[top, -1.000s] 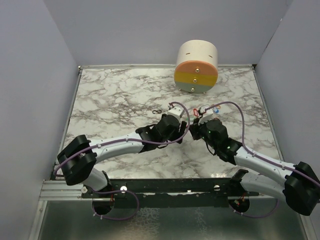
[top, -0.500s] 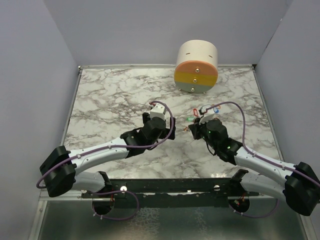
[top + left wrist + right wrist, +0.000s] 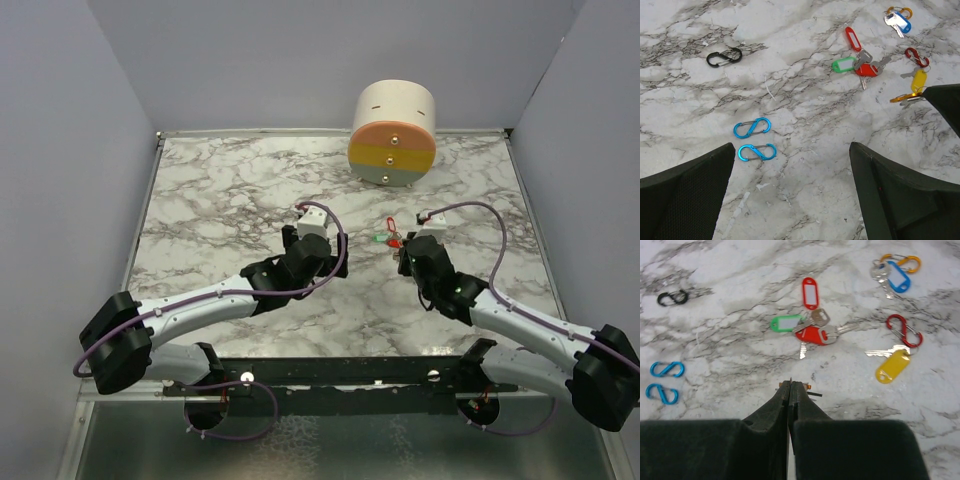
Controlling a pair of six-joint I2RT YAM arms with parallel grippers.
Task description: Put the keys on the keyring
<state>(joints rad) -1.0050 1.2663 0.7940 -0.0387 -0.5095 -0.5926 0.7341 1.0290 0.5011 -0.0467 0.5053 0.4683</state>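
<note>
**Right gripper drifting right**

The right gripper (image 3: 790,385) is pinching a small orange piece (image 3: 807,386) at its tips, further right than half a second ago. The left gripper (image 3: 792,148) is hanging released, further left than a second ago. The keys (image 3: 812,331) are lying loose on the marble table (image 3: 740,270), ahead of both.

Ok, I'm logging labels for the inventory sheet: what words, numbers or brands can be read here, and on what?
No readable text in any view.
Red tag, green tag, blue tag: label windows look blank white.
Yellow tag: no print visible.
Keys: any stamp on the metal is too small to read.
Round container: plain coloured bands, no lettering.
</note>
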